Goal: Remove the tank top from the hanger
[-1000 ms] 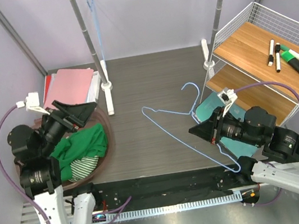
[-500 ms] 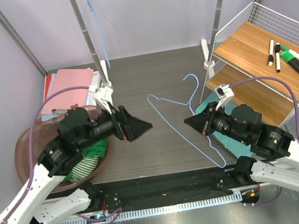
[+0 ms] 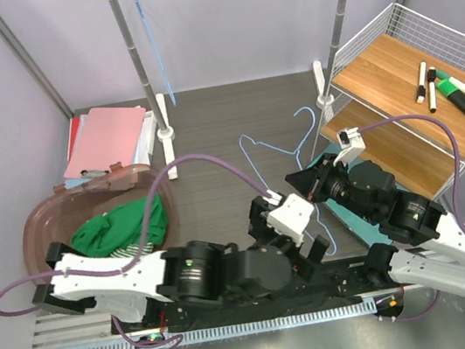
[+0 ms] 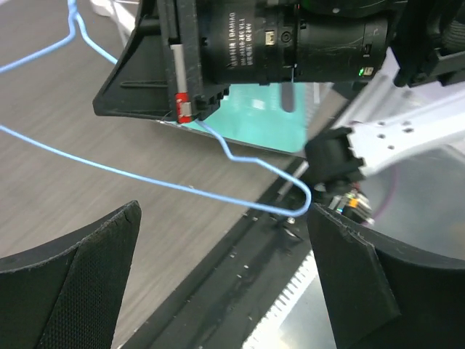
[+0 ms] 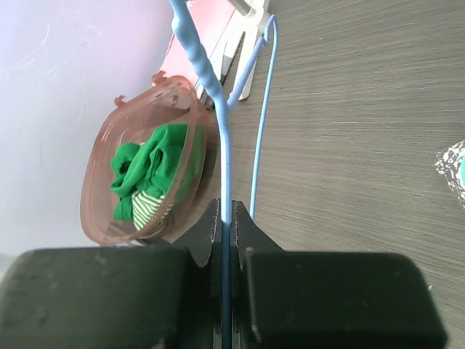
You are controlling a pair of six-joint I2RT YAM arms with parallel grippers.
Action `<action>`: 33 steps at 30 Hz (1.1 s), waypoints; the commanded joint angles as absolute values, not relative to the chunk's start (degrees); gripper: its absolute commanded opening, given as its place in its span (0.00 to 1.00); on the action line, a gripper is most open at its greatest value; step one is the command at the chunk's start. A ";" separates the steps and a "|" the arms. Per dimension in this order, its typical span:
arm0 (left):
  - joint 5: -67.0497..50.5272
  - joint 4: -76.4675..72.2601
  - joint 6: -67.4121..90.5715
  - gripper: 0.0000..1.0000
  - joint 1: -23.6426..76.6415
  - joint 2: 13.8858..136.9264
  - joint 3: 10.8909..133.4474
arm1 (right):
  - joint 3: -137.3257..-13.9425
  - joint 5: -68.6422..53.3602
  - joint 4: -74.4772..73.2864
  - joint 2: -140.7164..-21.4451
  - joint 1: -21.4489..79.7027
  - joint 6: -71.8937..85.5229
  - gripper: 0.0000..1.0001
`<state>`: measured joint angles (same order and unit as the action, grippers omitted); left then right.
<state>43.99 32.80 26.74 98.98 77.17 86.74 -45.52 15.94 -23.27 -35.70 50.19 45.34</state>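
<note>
Your left gripper (image 4: 218, 291), wide open and empty, has swung beside the bare wire hanger (image 5: 224, 160) pinched in your right gripper (image 5: 229, 218), leaving the tank top (image 3: 121, 227) bundled well left of it: removal looks done.

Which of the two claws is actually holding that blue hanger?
The right gripper: its jaws are pinched shut on the hanger wire. The left gripper is wide open and holds nothing.
</note>
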 commanded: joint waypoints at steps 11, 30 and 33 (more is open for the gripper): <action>61.87 40.51 29.53 0.97 101.87 92.88 100.98 | -47.55 25.66 -19.25 -41.04 50.36 52.91 0.01; 72.06 56.68 34.71 0.61 101.95 107.31 110.82 | -46.94 29.09 -20.74 -40.52 50.36 60.73 0.01; 73.39 61.25 36.47 0.52 101.95 109.86 114.16 | -46.58 28.92 -20.66 -40.52 50.36 61.26 0.01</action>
